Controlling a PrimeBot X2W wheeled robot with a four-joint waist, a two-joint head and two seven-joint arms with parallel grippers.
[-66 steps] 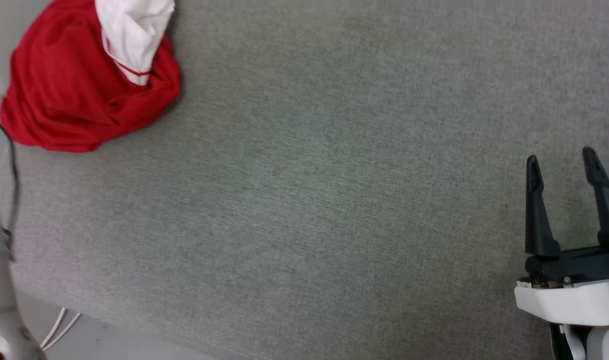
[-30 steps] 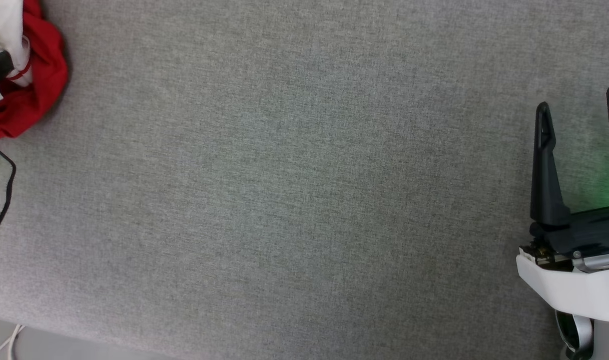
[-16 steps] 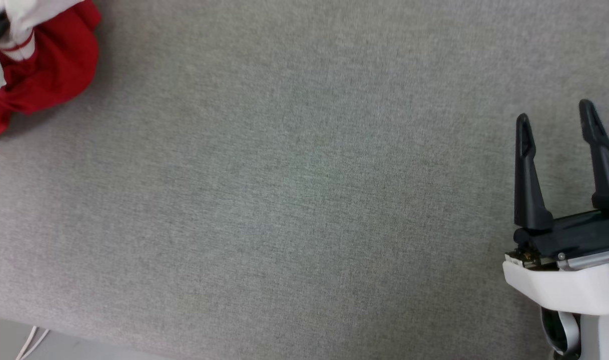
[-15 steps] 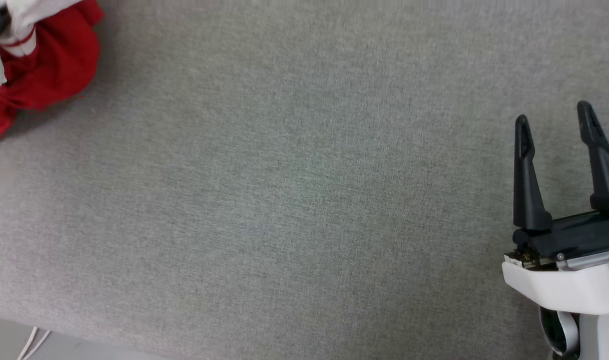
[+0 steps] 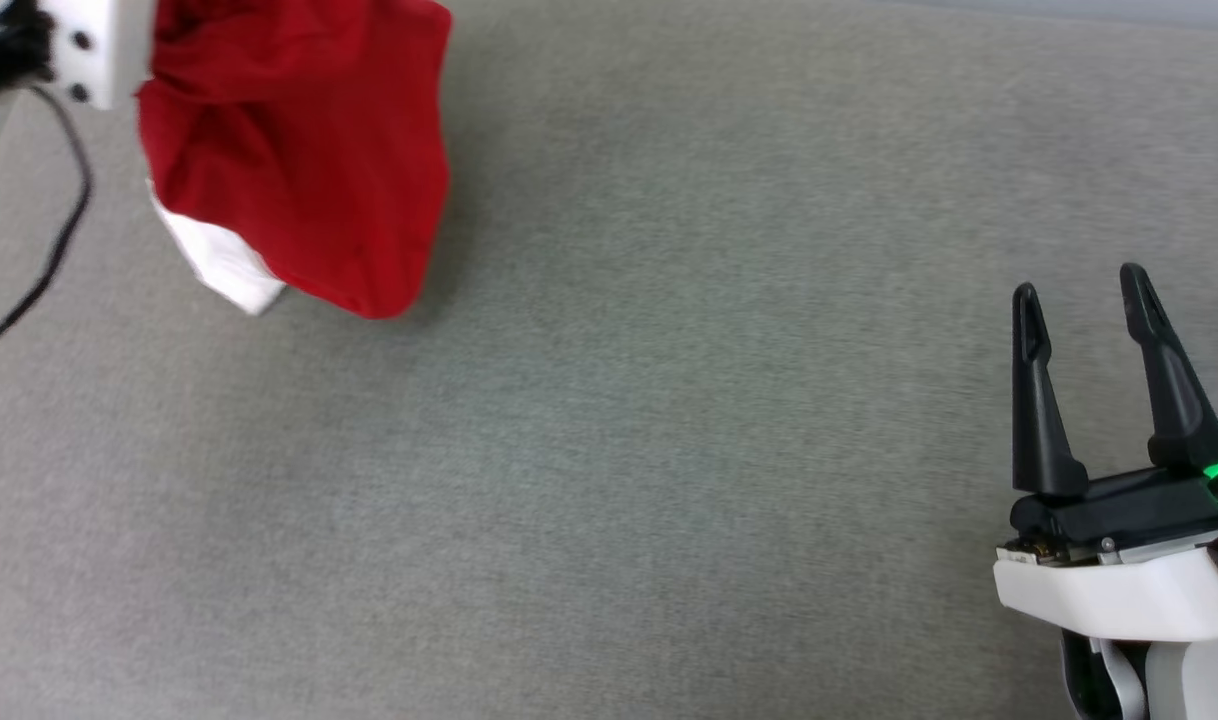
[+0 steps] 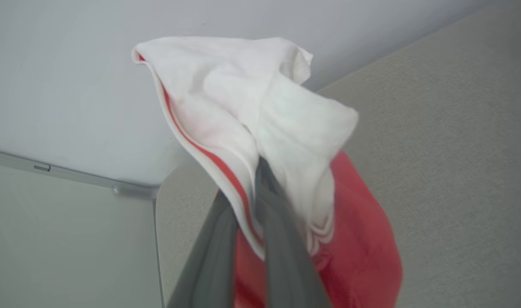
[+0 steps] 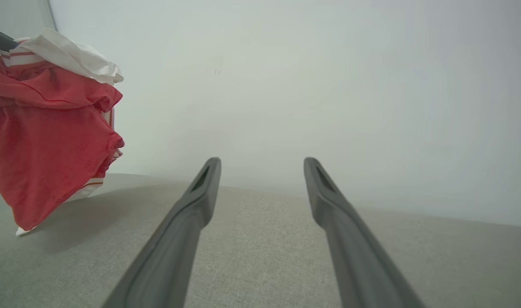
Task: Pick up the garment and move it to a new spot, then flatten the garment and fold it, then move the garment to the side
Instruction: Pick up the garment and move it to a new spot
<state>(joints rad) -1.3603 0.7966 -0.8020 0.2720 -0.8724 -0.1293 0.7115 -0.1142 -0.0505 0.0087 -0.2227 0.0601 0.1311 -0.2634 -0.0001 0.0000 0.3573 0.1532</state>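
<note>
Up at the far left of the head view, the garment (image 5: 299, 170) hangs in a bunch, red with a white patch poking out below, over the grey table (image 5: 669, 420). The left wrist view gives what the head view can't: the left gripper (image 6: 259, 171) has its two fingers pressed together, pinching white cloth with red striped trim, while red cloth droops beneath.

Over to the right wrist view, and it's side-on. The garment (image 7: 46, 141) dangles as a lump in front of a pale wall (image 7: 329, 85), with a shadow under it. Its lowest tip may brush the table, hard to call from this angle.

The right gripper (image 5: 1079, 285) sits low right in the head view, fingers spread wide over bare table, well apart from the garment. A black cable (image 5: 59, 230) loops by the left edge.
</note>
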